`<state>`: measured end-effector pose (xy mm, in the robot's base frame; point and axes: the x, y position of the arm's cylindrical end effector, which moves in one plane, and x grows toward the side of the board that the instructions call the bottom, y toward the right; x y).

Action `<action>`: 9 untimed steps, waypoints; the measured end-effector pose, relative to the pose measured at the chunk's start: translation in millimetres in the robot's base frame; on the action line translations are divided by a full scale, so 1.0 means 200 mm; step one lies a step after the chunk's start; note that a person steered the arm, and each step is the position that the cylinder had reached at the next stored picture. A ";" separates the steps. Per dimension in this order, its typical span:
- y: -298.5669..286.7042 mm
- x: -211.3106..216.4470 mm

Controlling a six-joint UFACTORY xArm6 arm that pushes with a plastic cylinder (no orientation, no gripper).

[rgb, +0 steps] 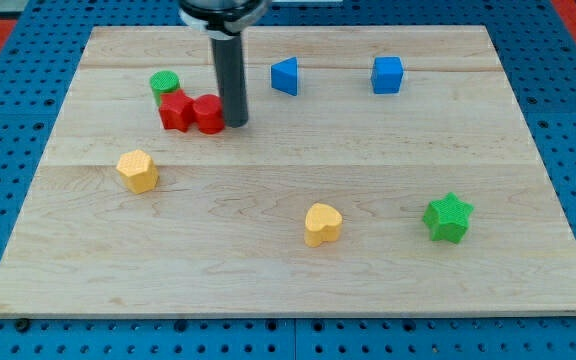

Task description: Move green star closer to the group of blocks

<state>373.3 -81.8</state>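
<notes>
Down at the board, my tip (235,123) rests on the wood just to the view's right of the two red blocks, touching or nearly touching the nearer one; it is a bare rod end, with nothing to open, close or hold, and nothing clings to it. From the green star (448,217), which sits alone near the view's lower right part of the wooden board (288,270), my tip is well apart, far up and to the view's left. Nearest the green star is the yellow heart (322,224), to its left at about the same height, with bare wood between them. Above and somewhat left of the green star, near the board's top edge, stands the blue cube (388,75), and left of that cube lies the blue triangular block (285,76). Far to the green star's upper left are the red blocks (192,113), two pressed side by side, a star on the left and a cylinder on the right, with the green cylinder (164,85) touching their upper left. Far left of the star sits the yellow hexagonal block (138,171).
</notes>
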 end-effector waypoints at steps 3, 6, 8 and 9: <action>1.30 0.42; 1.81 1.04; 1.39 0.72; 1.29 0.81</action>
<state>535.7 176.2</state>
